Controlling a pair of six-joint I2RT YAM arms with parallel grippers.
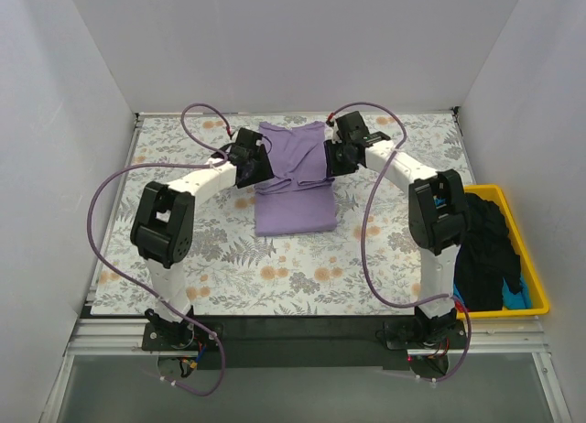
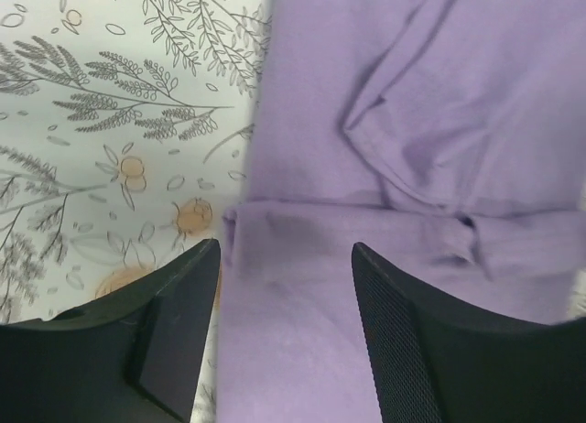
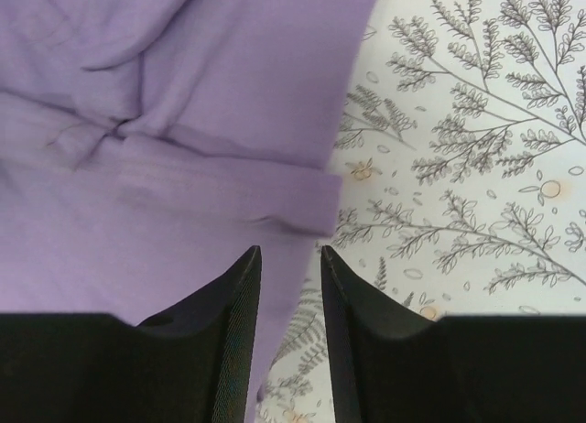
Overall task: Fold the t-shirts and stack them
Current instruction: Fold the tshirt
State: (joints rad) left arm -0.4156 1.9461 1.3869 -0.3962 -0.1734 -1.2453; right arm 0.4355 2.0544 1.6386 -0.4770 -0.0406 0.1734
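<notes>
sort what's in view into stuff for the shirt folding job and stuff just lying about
For the job:
- lavender t-shirt, mid-table
- black t-shirt, in the tray
- blue t-shirt, under the black one

Just lying about:
- yellow tray
- floral table cover

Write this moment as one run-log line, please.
lavender t-shirt: partly folded, mid-table | left gripper: open, above left edge | right gripper: open, above right edge | black garment: in yellow tray
</notes>
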